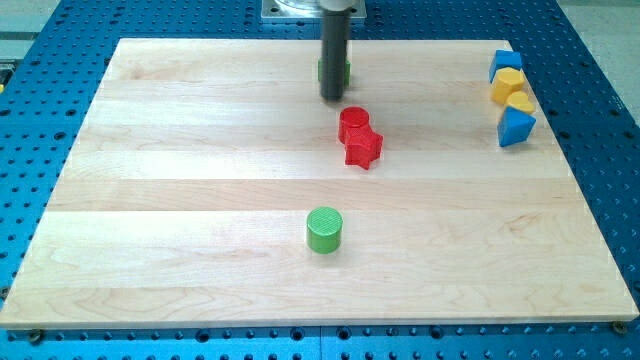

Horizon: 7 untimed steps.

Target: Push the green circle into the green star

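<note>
Green circle near bottom edge, untouched — my tip, no pincer, holding nothing, hides green star at top edge

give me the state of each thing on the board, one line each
my tip: down on the wooden board, at the view's top, right in front of the green block, apart from the green cylinder
green cylinder block: upright, alone, untouched
green block behind the rod: mostly hidden, shape unclear
red cylinder block: touching the red star
red star block: flat on the board
blue and yellow blocks: clustered at the view's right edge
wooden board: flat
</note>
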Tool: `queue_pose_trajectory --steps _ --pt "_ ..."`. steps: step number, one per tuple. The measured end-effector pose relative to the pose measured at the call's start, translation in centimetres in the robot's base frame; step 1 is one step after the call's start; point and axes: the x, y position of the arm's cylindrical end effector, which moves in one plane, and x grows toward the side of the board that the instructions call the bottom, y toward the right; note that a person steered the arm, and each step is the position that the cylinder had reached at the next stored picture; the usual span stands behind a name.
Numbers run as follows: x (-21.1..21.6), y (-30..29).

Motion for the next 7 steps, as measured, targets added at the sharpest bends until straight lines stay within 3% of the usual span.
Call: queue_pose_trajectory --steps 1,2,3,4,5,6,7 --pt "-0.9 -1.5" --pt "-2.2 3.7" --pt "-2.2 4.8" --pt "1.7 6.7" --pt "8.8 11.0" --pt "16.8 11.4" --pt "24.1 7.9"
